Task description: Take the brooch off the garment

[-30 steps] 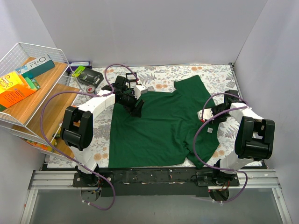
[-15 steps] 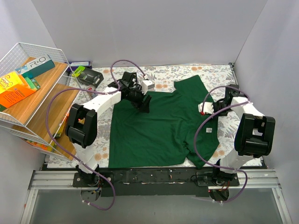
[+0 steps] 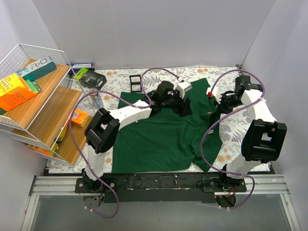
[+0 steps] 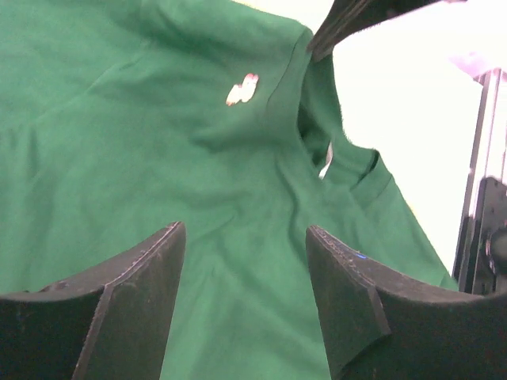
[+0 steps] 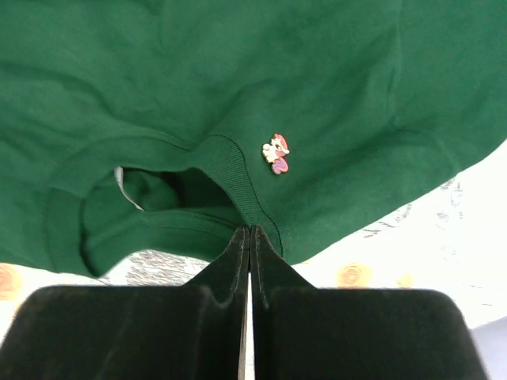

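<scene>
The garment, a dark green T-shirt, lies spread on a floral cloth. My right gripper is shut on the ribbed collar edge and holds it raised; from above, the right gripper is at the shirt's far right. The brooch, a small red, white and purple pin, sits on the shirt just past the collar, a little right of the right fingertips. My left gripper hovers open over the garment, short of the brooch; from above, the left gripper is near the collar. A white label shows inside the neck opening.
A wire rack with boxes and wooden shelves fills the left side. Dark small items and a black frame lie at the back left, and an orange packet lies by the rack. Grey walls close in the table.
My left arm has swung right across the shirt, from near its back edge to near the collar. My right gripper has shut on the collar and drawn it up toward the far right.
</scene>
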Robot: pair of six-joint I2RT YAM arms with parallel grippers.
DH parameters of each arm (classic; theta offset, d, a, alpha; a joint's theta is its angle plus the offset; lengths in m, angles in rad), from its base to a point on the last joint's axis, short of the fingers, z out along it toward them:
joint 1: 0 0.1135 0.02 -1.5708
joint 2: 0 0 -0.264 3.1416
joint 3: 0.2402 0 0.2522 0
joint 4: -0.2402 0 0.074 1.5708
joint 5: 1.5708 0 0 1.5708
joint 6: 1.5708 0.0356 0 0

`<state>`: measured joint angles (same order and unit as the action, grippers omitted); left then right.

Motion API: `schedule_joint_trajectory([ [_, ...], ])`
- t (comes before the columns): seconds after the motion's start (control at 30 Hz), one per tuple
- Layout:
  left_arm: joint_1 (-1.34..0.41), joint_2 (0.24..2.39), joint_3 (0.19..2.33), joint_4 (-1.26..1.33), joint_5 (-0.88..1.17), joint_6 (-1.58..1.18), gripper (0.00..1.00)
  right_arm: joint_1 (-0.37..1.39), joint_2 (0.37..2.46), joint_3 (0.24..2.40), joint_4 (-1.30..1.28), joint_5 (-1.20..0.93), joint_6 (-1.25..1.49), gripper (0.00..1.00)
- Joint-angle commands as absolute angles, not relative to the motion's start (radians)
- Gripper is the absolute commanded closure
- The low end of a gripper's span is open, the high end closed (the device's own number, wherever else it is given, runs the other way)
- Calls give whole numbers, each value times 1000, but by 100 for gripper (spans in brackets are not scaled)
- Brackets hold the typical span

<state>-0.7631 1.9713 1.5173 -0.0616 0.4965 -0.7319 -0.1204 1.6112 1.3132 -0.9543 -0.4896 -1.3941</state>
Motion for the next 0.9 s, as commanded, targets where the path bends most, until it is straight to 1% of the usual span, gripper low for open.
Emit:
schedule_joint_trajectory([
  [0.0,-847,2002,1483,270,341,-885,38,-120,1621,1362,-1016,-568,-1194,99],
  [0.1,-888,2055,1488,342,258,-952,39,-121,1632,1376,-991,-575,-1099,99],
  [0.17,-922,2092,1503,379,204,-948,39,-121,1644,1385,-971,-577,-1051,99],
  [0.23,-956,2123,1514,400,177,-930,36,-120,1661,1405,-966,-577,-1000,99],
  [0.37,-988,2172,1548,397,155,-919,33,-123,1683,1437,-953,-583,-940,99],
  [0.5,-1017,2226,1601,371,40,-920,33,-121,1686,1447,-945,-586,-914,99],
  [0.7,-1032,2293,1647,337,-55,-910,31,-123,1664,1421,-928,-589,-902,99],
  [0.77,-1034,2312,1654,333,-67,-905,33,-121,1655,1411,-931,-591,-902,99],
  [0.8,-1034,2318,1658,325,-63,-904,36,-123,1652,1408,-931,-591,-902,99],
  [0.83,-1034,2324,1673,312,-43,-900,42,-123,1648,1399,-928,-591,-905,99],
  [0.87,-1034,2325,1678,305,-38,-899,47,-123,1638,1393,-928,-589,-907,99],
])
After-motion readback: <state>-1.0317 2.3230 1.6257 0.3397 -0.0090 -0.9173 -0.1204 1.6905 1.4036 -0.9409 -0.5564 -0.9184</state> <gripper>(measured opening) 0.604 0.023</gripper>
